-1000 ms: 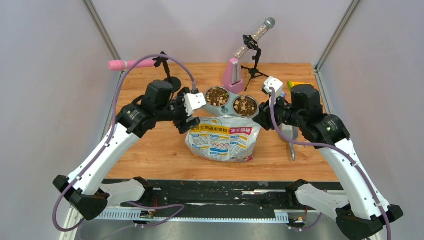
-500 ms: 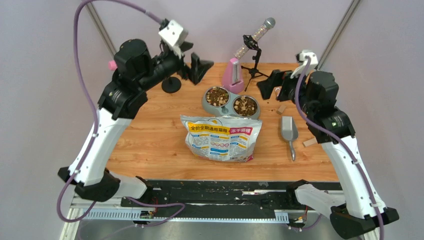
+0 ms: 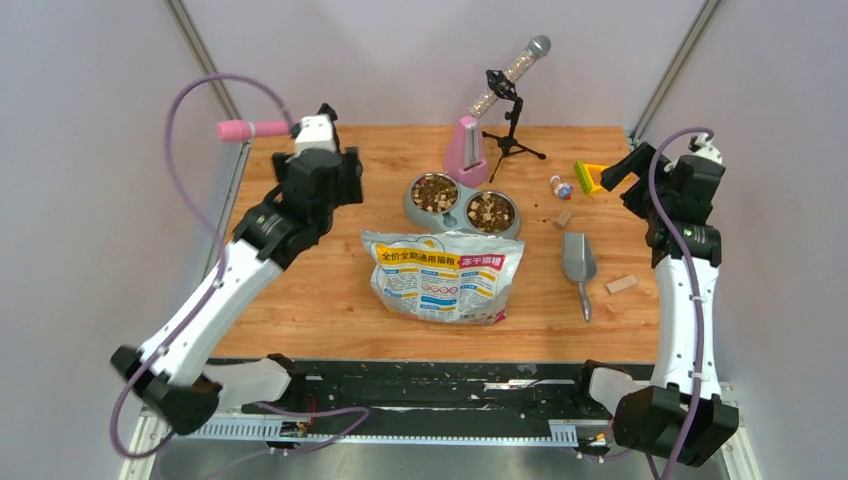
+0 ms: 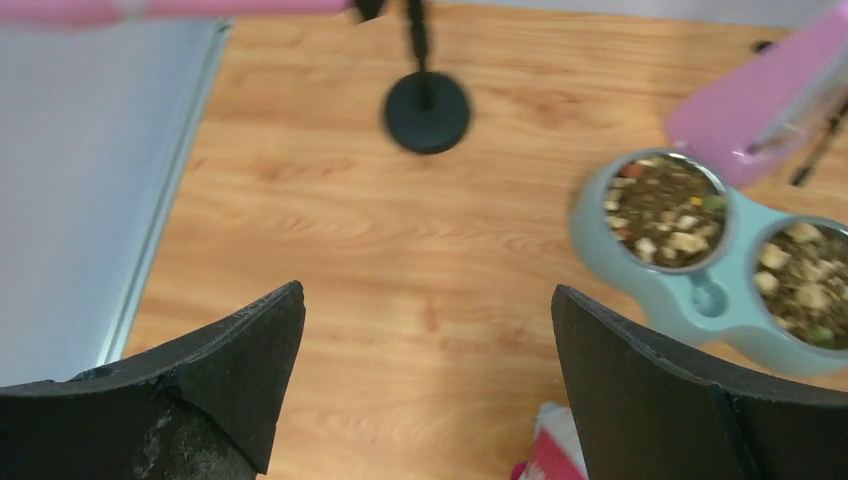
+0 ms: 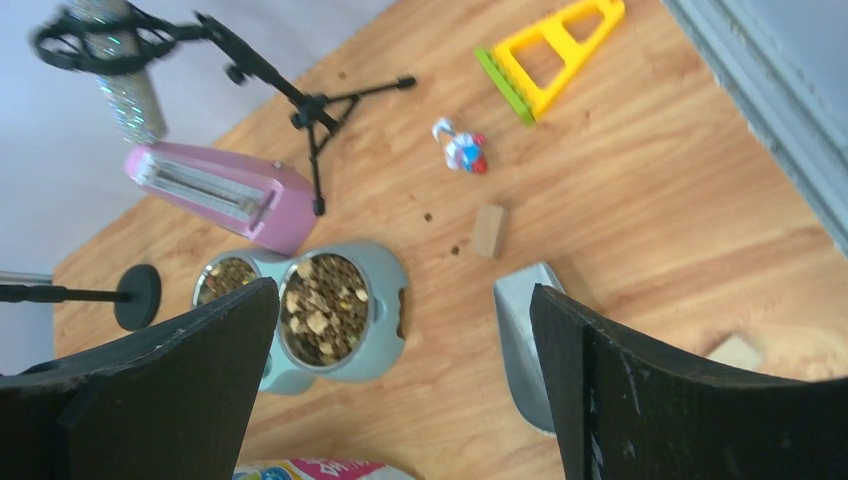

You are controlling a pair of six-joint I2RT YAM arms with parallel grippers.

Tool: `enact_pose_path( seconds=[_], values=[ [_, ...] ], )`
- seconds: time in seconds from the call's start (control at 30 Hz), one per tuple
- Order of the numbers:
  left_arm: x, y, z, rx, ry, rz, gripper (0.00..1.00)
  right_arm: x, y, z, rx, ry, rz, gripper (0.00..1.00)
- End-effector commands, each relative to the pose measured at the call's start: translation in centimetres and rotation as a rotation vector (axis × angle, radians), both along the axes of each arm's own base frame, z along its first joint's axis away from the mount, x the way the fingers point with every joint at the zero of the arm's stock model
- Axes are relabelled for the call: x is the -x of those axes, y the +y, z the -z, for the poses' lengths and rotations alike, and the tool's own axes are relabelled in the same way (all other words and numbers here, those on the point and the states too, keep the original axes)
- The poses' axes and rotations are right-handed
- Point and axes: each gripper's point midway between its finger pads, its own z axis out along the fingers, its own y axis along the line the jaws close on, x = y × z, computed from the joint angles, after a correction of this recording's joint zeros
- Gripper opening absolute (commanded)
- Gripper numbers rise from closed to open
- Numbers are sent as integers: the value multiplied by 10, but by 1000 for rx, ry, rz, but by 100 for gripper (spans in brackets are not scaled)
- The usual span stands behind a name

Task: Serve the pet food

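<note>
- My left gripper (image 4: 425, 293) stands wide open with nothing between its fingers, above bare wood of the table (image 4: 330, 250) and toward the table's left edge
- My right gripper (image 5: 402, 290) is also fully spread and holds nothing; it hangs high over the right edge of the table
- The printed bag (image 3: 440, 275) lies flat in the middle, nearest to my bases, with free wood on both sides of it
- The grey scoop (image 3: 578, 260) lies right of the bag, apart from it, with its handle toward the near edge
- The pet food (image 3: 435, 191) fills both cups of the double bowl (image 3: 415, 212) just behind the bag: small brown and tan pieces mixed with paler cubes
- The right wrist view shows dark crumbs on the wood beside a small wooden block (image 5: 488, 230), which show as tiny specks from the top
- The left wrist view shows the round black stand foot (image 4: 428, 97), which my left arm hides in the top view
</note>
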Motion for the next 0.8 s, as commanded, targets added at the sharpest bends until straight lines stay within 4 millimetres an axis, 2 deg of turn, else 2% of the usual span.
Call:
enact_pose_path(
  seconds=[0.0, 0.03, 0.07, 0.1, 0.13, 0.17, 0.2, 0.3, 0.5, 0.77],
  values=[
    [71, 98, -12, 107, -124, -369, 100, 6, -4, 14, -69, -29, 79, 100],
    [86, 110, -11, 152, -148, -410, 100, 9, -4, 22, -83, -23, 92, 100],
    [95, 117, 9, 122, -106, -425, 100, 12, -4, 29, -91, -16, 106, 100],
    [109, 126, 13, 159, -116, -448, 100, 16, -5, 35, -95, -12, 118, 100],
    [115, 129, 25, 157, -100, -456, 100, 20, -6, 42, -97, -3, 132, 100],
    [125, 134, 26, 197, -115, -462, 100, 23, -7, 46, -99, -1, 144, 100],
    [129, 136, 36, 193, -102, -462, 100, 27, -7, 50, -99, 3, 158, 100],
    [144, 144, 44, 224, -111, -462, 100, 38, -8, 55, -101, -8, 183, 100],
    [156, 156, 50, 183, -93, -491, 100, 51, -8, 42, -86, -67, 199, 100],
    [154, 157, 43, 156, -97, -484, 100, 55, -14, 35, -67, -96, 233, 100]
  ],
)
